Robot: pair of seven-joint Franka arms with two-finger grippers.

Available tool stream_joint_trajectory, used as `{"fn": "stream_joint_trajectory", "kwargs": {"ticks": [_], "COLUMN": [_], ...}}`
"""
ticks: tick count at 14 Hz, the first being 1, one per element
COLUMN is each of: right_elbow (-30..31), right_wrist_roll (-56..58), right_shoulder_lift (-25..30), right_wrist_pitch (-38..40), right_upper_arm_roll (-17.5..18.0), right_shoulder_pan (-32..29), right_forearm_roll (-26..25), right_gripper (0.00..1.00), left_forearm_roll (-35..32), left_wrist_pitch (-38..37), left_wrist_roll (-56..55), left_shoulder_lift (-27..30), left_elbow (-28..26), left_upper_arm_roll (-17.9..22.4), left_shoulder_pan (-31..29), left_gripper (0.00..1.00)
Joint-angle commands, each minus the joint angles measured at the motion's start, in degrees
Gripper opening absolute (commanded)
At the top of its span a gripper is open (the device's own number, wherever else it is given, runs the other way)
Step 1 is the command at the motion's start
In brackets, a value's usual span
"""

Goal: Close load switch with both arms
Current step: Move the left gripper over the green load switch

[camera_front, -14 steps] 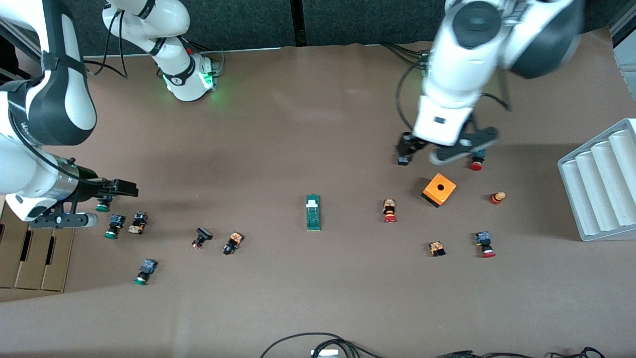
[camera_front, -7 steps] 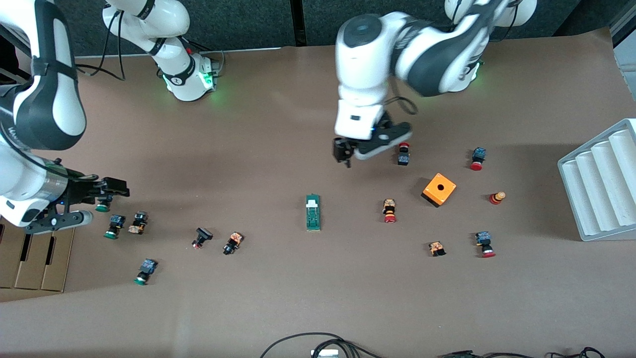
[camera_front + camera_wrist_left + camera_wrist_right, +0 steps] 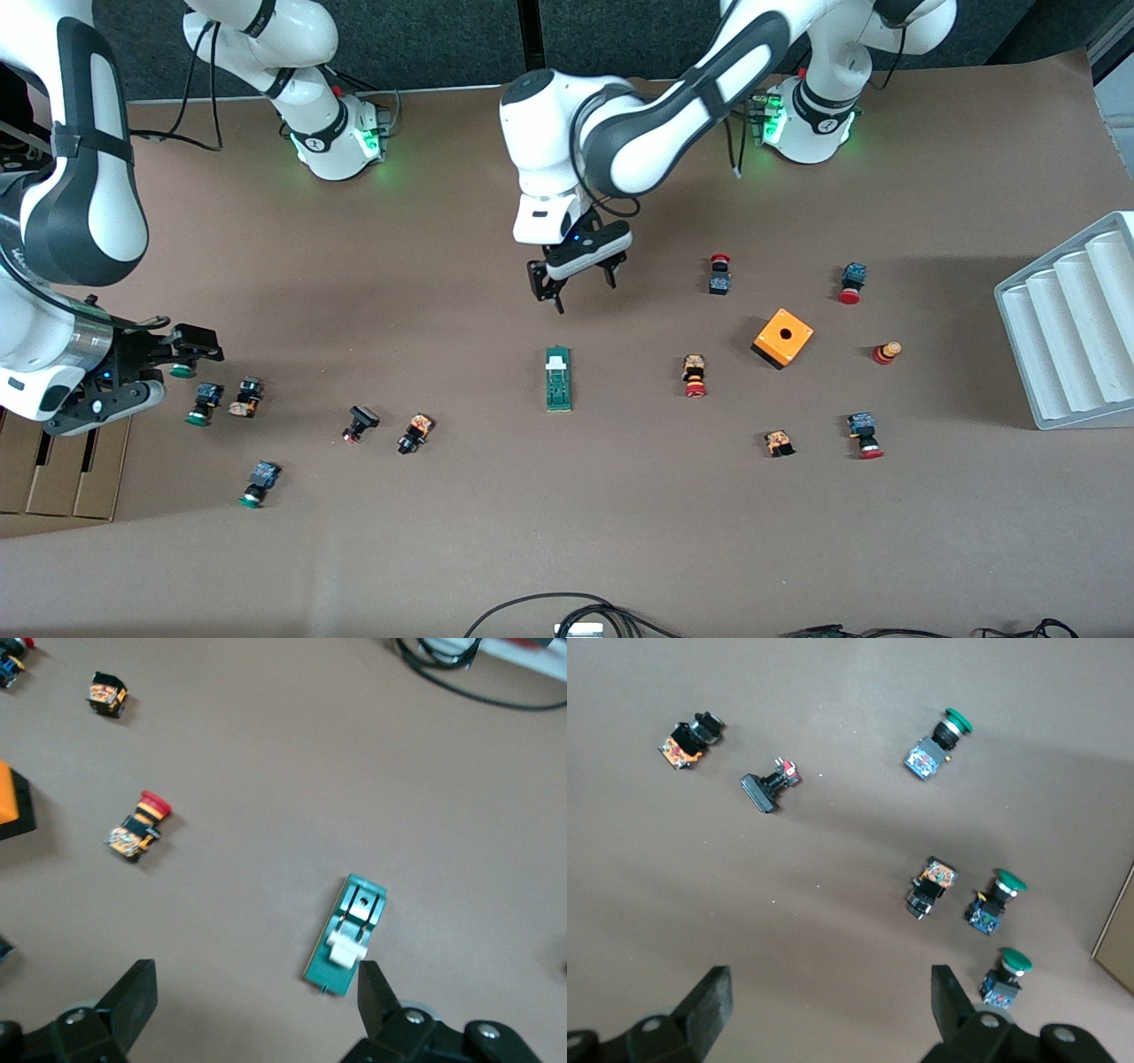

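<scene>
The load switch [image 3: 558, 378] is a narrow dark-green bar with a white block at one end. It lies flat near the middle of the table and also shows in the left wrist view as the load switch [image 3: 347, 933]. My left gripper [image 3: 574, 288] hangs open over bare table just beside the switch's white end. In its wrist view the left gripper [image 3: 255, 992] holds nothing, and the switch lies next to one fingertip. My right gripper [image 3: 190, 350] stands open and empty at the right arm's end, over a group of green-capped buttons [image 3: 201, 403]. The right gripper [image 3: 830, 997] has bare table between its fingers.
Push buttons lie scattered on both sides of the switch. An orange cube [image 3: 783, 337] with a hole sits toward the left arm's end, and a grey ribbed rack [image 3: 1072, 319] stands at that table edge. Cardboard [image 3: 53, 461] lies under the right arm. Cables [image 3: 567, 611] run along the near edge.
My left arm swept from over the orange cube's area to the middle of the table, and is still moving, high above the table near the load switch. The right gripper drifted slightly toward its own end. Both stayed open.
</scene>
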State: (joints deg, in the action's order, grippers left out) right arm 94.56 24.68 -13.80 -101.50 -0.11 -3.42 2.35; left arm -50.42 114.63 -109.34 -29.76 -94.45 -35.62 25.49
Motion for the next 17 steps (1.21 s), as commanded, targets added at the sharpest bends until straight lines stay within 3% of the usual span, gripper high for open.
{"fn": "stream_joint_trajectory", "kwargs": {"ticks": [1, 5, 10, 14, 17], "right_elbow": [-2.71, -3.5, -4.74, -5.97, -6.14], "right_wrist_roll": [11.91, 27.66, 50.0, 53.1, 53.19], "right_shoulder_lift": [-1.67, -2.28, -2.99, -4.74, -5.8], "right_wrist_pitch": [-0.37, -1.51, -3.7, -4.67, -5.91], "right_upper_arm_roll": [0.19, 0.11, 0.46, 0.64, 0.72], "right_shoulder_pan": [0.08, -0.18, 0.78, 3.59, 4.39], "right_forearm_roll": [0.03, 3.17, 3.89, 3.89, 3.89], "right_gripper": [1.0, 1.0, 1.0, 1.0, 1.0], "left_forearm_roll": [-9.4, -25.22, -35.17, -44.21, -50.03], "left_wrist_pitch": [0.07, 1.56, 1.57, 1.57, 1.13], "left_wrist_roll": [-7.53, -11.67, -21.25, -25.03, -28.99], "left_shoulder_lift": [-4.67, -12.06, -17.42, -20.42, -22.35], "left_elbow": [1.2, 1.2, 0.85, 0.76, 1.02], "left_upper_arm_roll": [0.2, 0.29, 2.04, 5.99, 6.71], "left_shoulder_pan": [3.15, 4.22, 9.22, 11.68, 12.48], "left_gripper": [1.0, 1.0, 1.0, 0.99, 0.96]}}
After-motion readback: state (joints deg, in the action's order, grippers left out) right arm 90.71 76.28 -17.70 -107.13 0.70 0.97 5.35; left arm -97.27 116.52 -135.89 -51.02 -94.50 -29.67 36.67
